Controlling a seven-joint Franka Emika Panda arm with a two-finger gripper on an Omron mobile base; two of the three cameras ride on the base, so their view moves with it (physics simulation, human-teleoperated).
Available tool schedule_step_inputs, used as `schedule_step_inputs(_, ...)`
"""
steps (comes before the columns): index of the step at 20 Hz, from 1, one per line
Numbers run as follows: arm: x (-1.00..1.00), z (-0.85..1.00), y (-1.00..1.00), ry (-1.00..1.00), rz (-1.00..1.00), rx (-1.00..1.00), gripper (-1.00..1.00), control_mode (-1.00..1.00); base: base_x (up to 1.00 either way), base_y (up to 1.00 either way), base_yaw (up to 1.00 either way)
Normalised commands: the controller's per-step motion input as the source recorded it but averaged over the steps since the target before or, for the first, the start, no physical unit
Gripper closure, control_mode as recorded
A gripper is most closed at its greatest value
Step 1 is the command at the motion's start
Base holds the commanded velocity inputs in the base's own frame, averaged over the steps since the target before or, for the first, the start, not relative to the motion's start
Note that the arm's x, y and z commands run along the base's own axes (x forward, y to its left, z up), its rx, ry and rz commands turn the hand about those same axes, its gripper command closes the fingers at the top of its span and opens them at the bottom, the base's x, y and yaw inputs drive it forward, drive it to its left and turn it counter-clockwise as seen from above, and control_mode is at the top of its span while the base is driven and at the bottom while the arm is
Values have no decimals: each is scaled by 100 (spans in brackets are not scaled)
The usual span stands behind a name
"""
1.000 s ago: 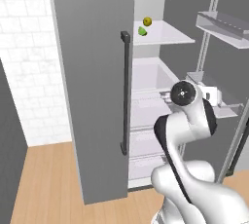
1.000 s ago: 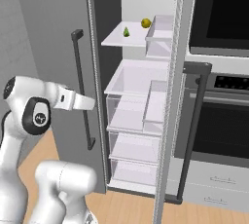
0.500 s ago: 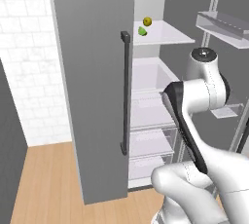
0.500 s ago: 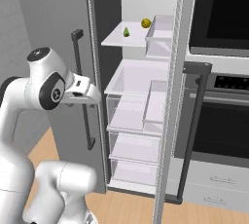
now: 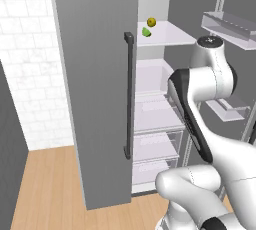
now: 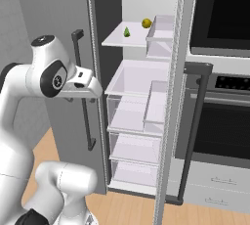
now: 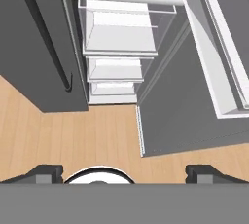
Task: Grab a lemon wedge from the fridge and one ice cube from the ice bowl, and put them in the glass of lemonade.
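With the fridge (image 6: 146, 97) open and the green lemon wedge (image 6: 127, 32) on the top shelf (image 6: 122, 40) beside a whole lemon (image 6: 146, 23), the empty gripper (image 7: 124, 172), jaws spread wide, probably needs to lift and level toward that shelf.

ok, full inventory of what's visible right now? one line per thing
fridge: 1, grey brushed metal, doors open, straight ahead
door handles: 2 seen, dark vertical bars, one per door
shelves and drawers: several, white and clear, inside fridge
yellow round fruit: 1, yellow, top shelf
green wedge: 1, green, top shelf, left of the fruit in the right base view, apart from it
door bins: 2 seen, pale, on right door
oven: 1, black with grey trim, right of fridge
brick wall: 1, white, left of fridge
floor: wood
arm: 1, white, raised before the fridge
hand: 1, dark tips, open, empty, aimed down
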Motion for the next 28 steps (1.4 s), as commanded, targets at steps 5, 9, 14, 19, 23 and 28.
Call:
schedule_step_inputs(5,0,0,0,0,0,0,-100,-100,0,0,0)
schedule_step_inputs(9,-12,0,0,0,0,0,-100,-100,0,0,0)
schedule_step_inputs(14,-41,0,0,-4,0,0,-100,-100,0,0,0)
schedule_step_inputs(19,-12,0,0,-16,0,0,-100,-100,0,0,0)
schedule_step_inputs(23,0,0,-5,0,1,0,-100,-100,0,0,0)
schedule_step_inputs(28,0,0,-10,-1,1,0,-100,100,10,-28,2)
